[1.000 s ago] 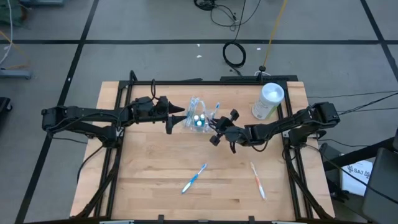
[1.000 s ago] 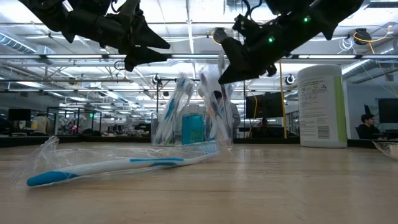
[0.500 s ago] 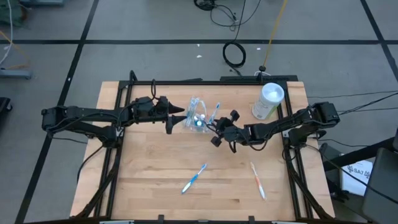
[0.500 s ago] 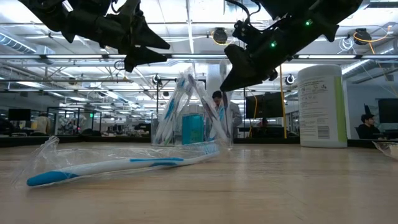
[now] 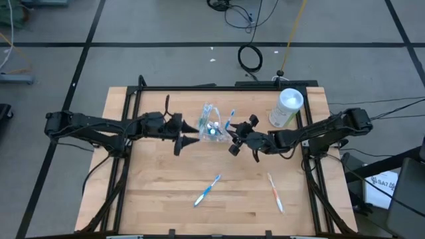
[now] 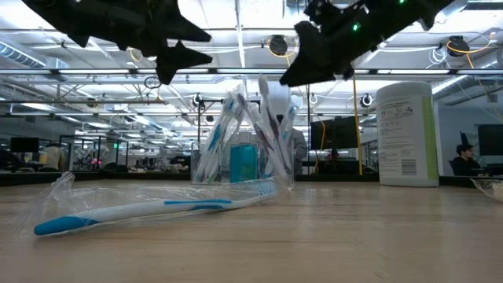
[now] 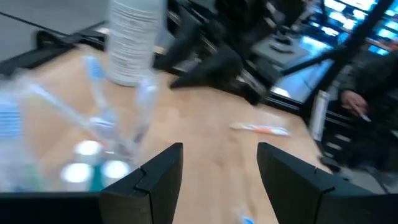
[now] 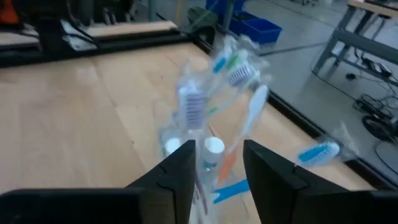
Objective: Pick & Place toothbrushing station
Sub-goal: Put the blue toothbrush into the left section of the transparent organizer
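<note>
Left gripper (image 5: 188,133): it sits at 9 o'clock of the station and has slid slightly toward the table's near side over the last second. Its fingers (image 7: 149,177) stand apart with nothing between them, tips just beside the station.

Toothbrushing station (image 5: 212,125): the clear container stands upright on the table (image 5: 159,192), behind centre, brushes fanned out of its top. In the low view (image 6: 245,141) it has not shifted from a second ago.

Right gripper (image 5: 238,141): at 3 o'clock of the station, it has drawn back slightly and risen in the low view. The fingers (image 8: 174,171) are narrowly parted and empty; the station shows in the gap beyond them.

White canister (image 5: 287,107): at 2 o'clock of the station, well apart.

Loose toothbrushes: a blue one (image 5: 207,190) at 6 o'clock and an orange one (image 5: 275,192) at 5 o'clock, both near the front edge.

Meaning for the task: the arms seem to be re-aligning on either side; the station is flanked, not yet grasped.
</note>
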